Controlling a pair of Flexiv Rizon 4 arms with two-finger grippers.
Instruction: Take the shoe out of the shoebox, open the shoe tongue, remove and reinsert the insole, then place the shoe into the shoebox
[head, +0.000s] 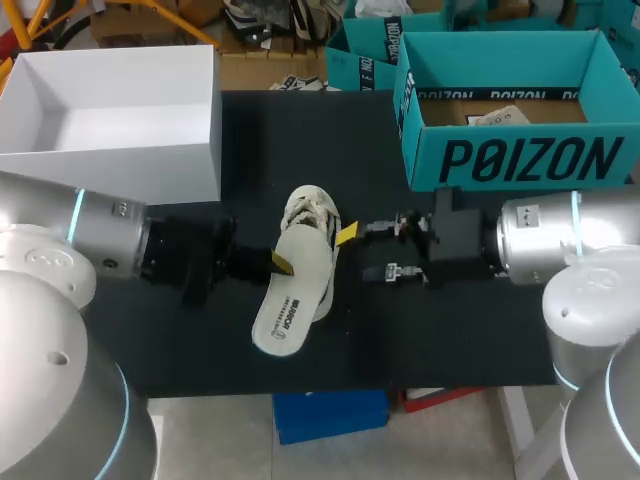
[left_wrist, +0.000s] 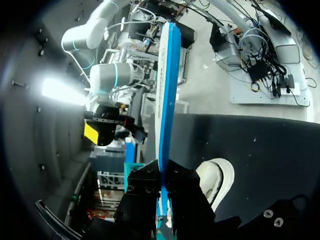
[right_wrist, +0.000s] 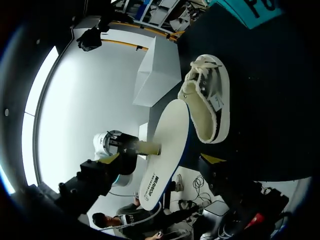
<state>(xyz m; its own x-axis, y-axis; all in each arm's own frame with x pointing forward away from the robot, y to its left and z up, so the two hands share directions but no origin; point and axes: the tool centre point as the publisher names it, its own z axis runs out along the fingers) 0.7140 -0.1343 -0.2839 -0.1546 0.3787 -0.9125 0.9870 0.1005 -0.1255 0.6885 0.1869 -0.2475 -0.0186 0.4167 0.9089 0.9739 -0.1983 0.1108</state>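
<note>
With the insole (head: 288, 308) out over the desk (head: 450, 330) and the shoe (head: 312, 215) lying beside it, the step in hand is judged to be the insole removal/reinsertion.

- Left end effector (head: 280, 263): clamped on the insole. In the left wrist view the insole (left_wrist: 166, 90) runs edge-on, blue rim showing, between the closed fingers.
- Right end effector (head: 357, 254): fingers apart, holding nothing. One yellow tip sits just beside the shoe's collar; contact cannot be told.
- Shoe: on the dark desk, about midway between the two arms and well apart from the teal shoebox (head: 530, 160) at the far right. A white box (head: 110, 100) stands at the far left.
- Insole: printed heel end points toward the near edge of the desk. The far end meets the shoe's opening; the right wrist view shows the insole (right_wrist: 167, 150) overlapping the shoe (right_wrist: 207, 100) there. Whether the tip is inside the shoe cannot be told.

Next move, as a judgement:
- The left arm must line the insole's toe end up with the shoe mouth and slide it in flat.
- The right end effector must steady the shoe or keep the tongue back so that the shoe does not skid on the desk.
- Boxing the shoe comes after.
</note>
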